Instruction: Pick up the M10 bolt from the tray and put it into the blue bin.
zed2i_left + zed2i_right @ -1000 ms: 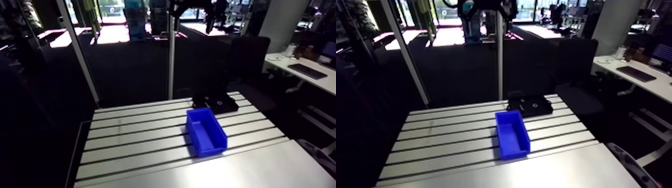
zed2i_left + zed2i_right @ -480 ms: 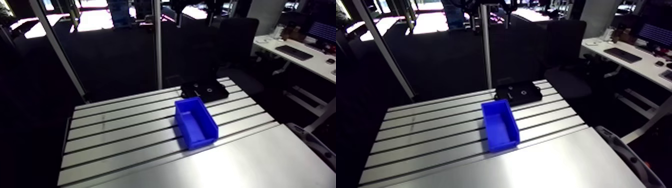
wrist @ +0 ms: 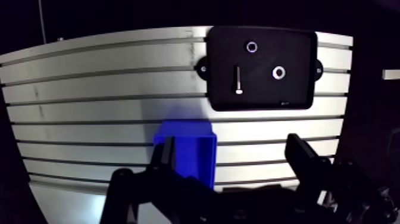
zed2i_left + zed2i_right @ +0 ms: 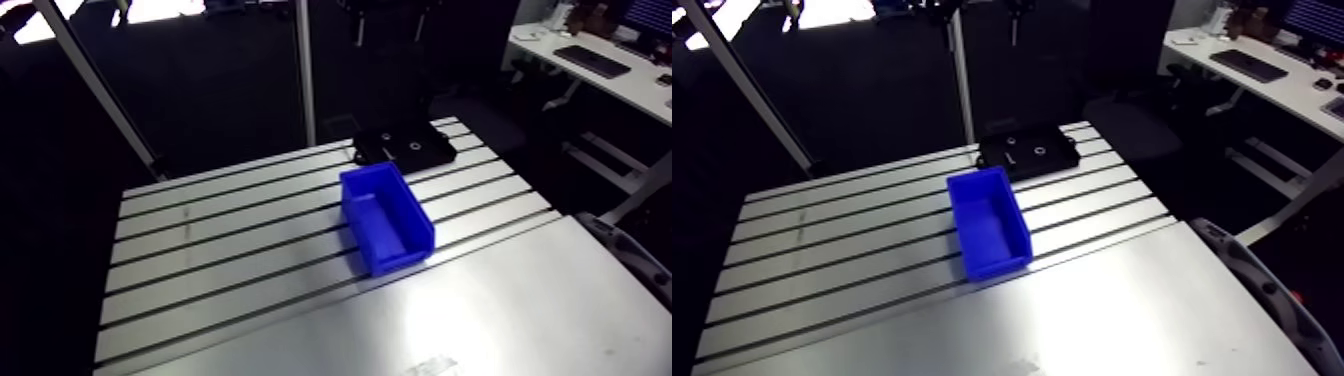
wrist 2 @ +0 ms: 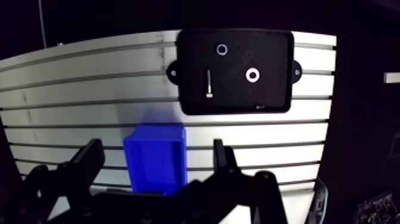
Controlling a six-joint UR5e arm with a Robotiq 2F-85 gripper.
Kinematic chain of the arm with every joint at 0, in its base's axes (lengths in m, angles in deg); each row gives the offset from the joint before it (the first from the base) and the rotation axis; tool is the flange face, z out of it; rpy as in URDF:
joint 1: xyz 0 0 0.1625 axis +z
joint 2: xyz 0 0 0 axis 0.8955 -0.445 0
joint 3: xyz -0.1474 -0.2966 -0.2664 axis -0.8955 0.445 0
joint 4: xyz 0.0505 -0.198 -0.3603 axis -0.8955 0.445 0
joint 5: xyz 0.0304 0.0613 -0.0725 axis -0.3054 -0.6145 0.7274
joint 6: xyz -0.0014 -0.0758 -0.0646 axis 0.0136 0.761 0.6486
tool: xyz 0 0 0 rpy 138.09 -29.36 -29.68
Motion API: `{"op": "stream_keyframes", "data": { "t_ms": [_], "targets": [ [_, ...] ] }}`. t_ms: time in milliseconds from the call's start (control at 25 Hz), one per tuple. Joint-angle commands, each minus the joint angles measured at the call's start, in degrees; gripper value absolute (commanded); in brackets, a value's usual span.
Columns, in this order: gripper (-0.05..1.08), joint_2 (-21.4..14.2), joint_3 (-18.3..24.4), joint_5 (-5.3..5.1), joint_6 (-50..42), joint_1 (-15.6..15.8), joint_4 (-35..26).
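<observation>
my gripper (image 3: 231, 143) is open, its two fingers spread wide with nothing between them, up above the tabletop (image 3: 89, 83). ahead of it i see the black tray (image 3: 262, 98) lying on the slotted aluminium. the m10 bolt (image 3: 237, 79) lies flat in the tray, its length pointing toward the gripper. a washer (image 3: 278, 72) and a smaller ring, maybe a nut (image 3: 251, 46), share the tray, both apart from the bolt. the blue bin (image 3: 189, 146) stands between tray and gripper, near the tray but not touching it, partly hidden behind one finger.
</observation>
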Motion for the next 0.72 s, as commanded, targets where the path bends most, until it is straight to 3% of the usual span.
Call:
{"op": "stream_keyframes", "data": {
  "t_ms": [40, 120, 160, 720],
  "targets": [
    [0.01, 3.3, -0.35, 0.78, 0.05, -0.18, 3.17],
    [0.01, 4.18, -0.62, 1.92, 0.05, -0.18, 4.31],
    [0.01, 4.53, -0.7, 2.01, 0.05, -0.18, 4.75],
    [0.01, 8.84, -1.85, 2.1, 0.05, -1.32, 8.09]
  ]
}}
